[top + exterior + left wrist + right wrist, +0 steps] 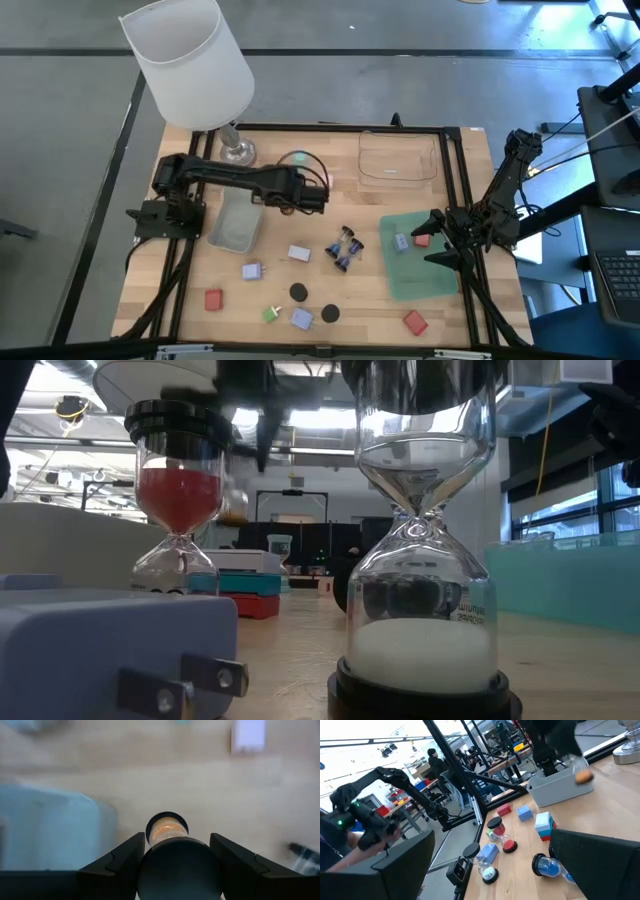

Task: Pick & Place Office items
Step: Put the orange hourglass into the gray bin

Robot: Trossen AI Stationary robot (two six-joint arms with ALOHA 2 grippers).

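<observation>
My left gripper (318, 195) hangs over the table's middle, right of the grey tray (235, 222). It is shut on a small hourglass with orange sand (167, 827). My right gripper (433, 238) is open and empty above the green tray (425, 280), which holds a lilac-blue block (400, 242) and a red block (421, 240). On the bare wood lie two hourglasses (345, 248), lilac-blue plug blocks (252, 270), red blocks (213, 298), black caps (298, 292) and a green bit (272, 314). My left gripper pinches the hourglass by its upper black cap (180, 870) between its two fingers. The fingers (125, 857) come from above, pointing down, and the hourglass runs on along them. It hangs upright below the fingers, clear of the table, as the right wrist view (582, 775) shows.
A white-shaded lamp (190, 60) stands at the far left, its base (237, 152) behind the grey tray. A clear tray (400, 158) sits at the far right. A black frame (455, 190) borders the table. The low view shows a red-sand hourglass (180, 510) and a white-sand hourglass (420, 610).
</observation>
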